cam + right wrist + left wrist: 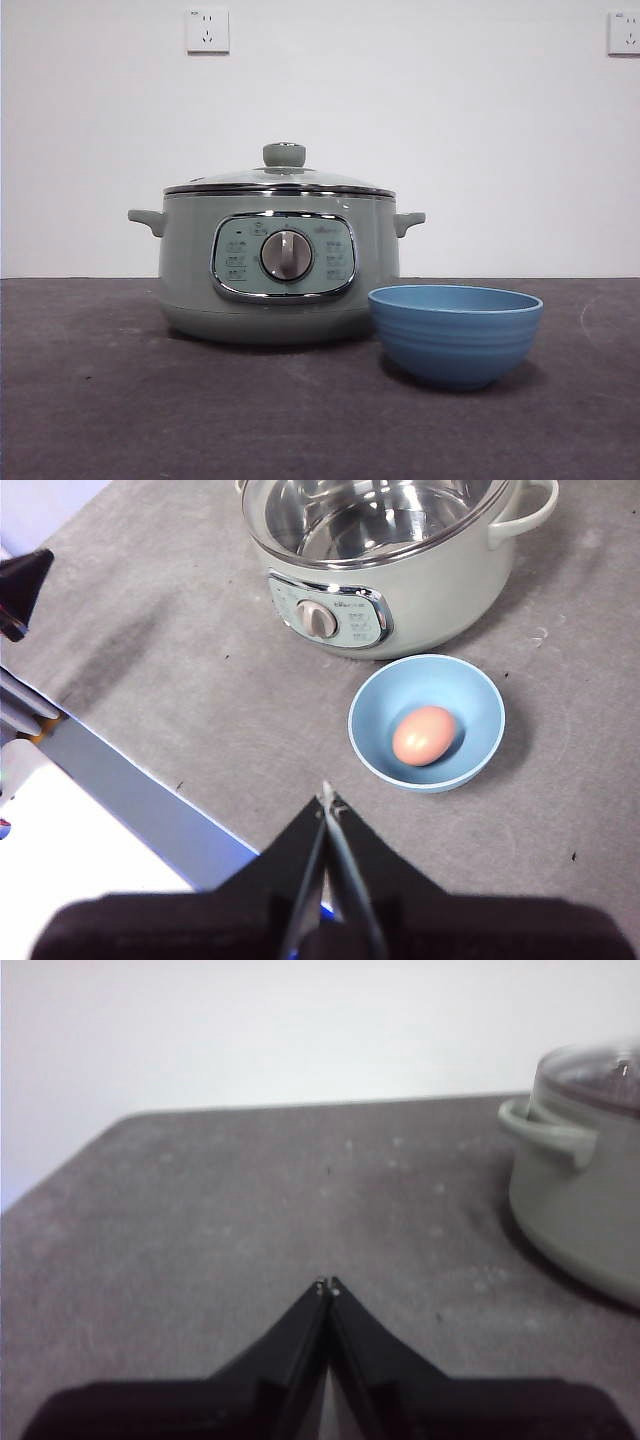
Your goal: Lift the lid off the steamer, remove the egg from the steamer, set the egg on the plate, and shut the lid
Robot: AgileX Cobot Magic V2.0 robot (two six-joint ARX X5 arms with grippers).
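Note:
The sage-green steamer [280, 270] stands mid-table with its glass lid [282, 180] closed on top. It also shows in the left wrist view [585, 1190] and the right wrist view [400, 570]. The blue plate [455, 330] stands in front of it to the right. The right wrist view shows the plate [375, 705] holding the brownish-orange egg [424, 735]. My right gripper [328, 802] is shut and empty, high above the table near the plate. My left gripper [328, 1285] is shut and empty, off to the steamer's side.
The table's front edge [150, 790] shows in the right wrist view, with a white surface below it. A black tip of the other arm [22, 585] shows there too. Wall sockets [207, 30] hang on the white wall behind.

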